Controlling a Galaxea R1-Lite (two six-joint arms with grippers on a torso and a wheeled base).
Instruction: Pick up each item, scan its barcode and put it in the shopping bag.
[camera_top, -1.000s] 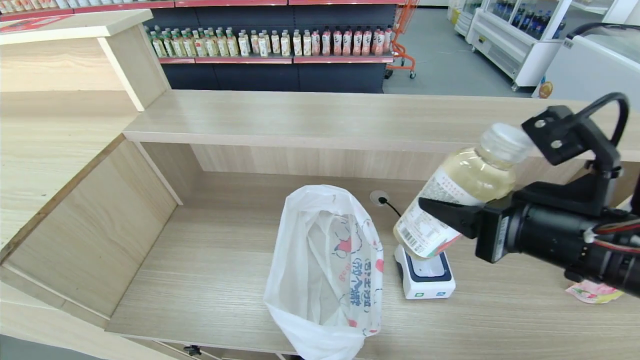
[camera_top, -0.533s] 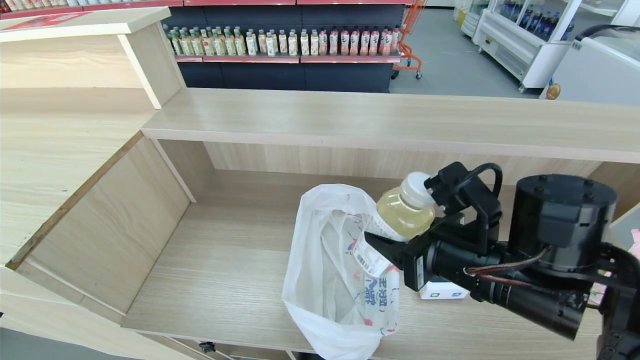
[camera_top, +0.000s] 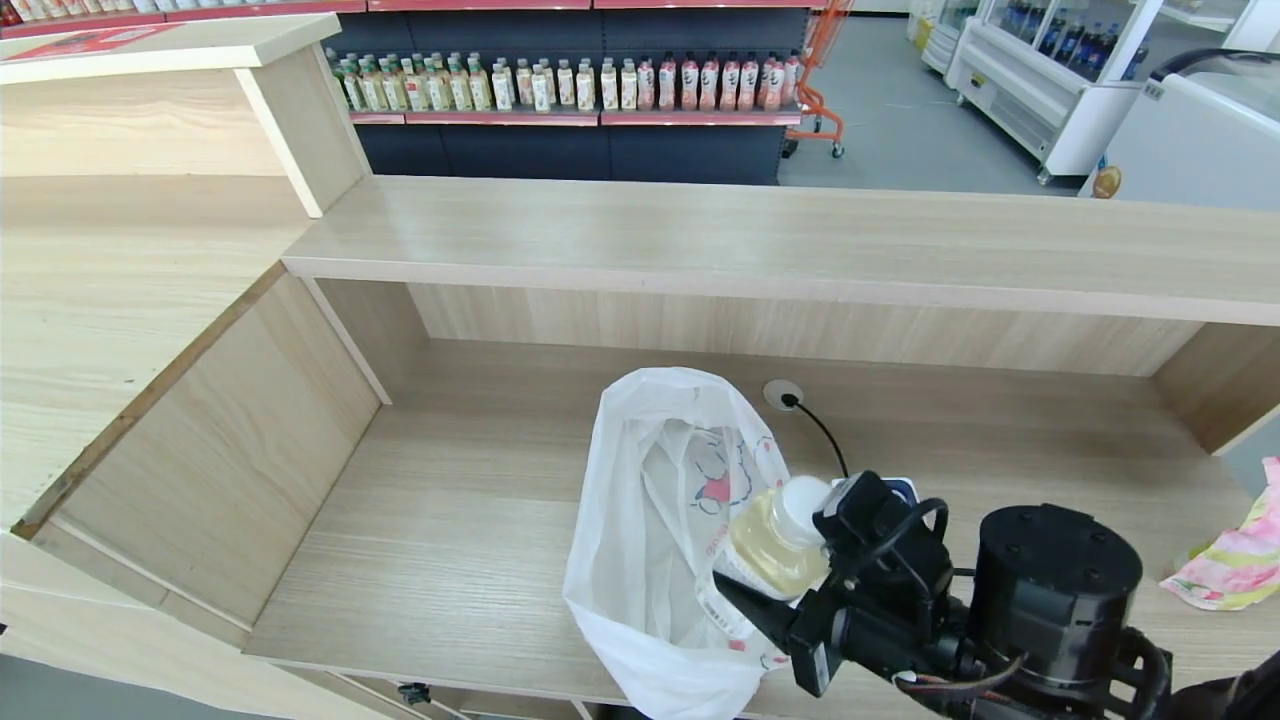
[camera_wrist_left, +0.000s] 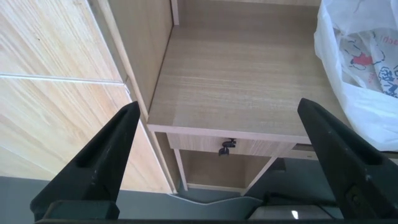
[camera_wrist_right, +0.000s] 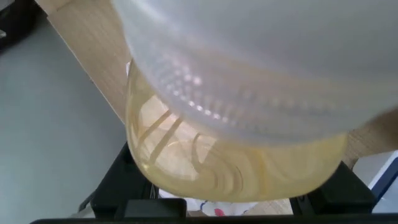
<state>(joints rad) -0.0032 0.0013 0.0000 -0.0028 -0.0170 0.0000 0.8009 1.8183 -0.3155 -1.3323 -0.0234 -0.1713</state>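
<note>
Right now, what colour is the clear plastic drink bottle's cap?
White cap on the pale-yellow drink bottle; clearest in head view.

Bottle (camera_top: 775, 545): I record pale yellow liquid, a white cap and a white label with black print.
Shopping bag (camera_top: 620, 470): translucent white; I see a red and blue cartoon print.
Right gripper (camera_top: 765, 590): black.
Left gripper (camera_wrist_left: 214, 165): black.
Counter (camera_top: 450, 520): light wood grain.
Packet (camera_top: 1235, 560): pink, with yellow and green patches.
Cable (camera_top: 825, 432): black.
</note>
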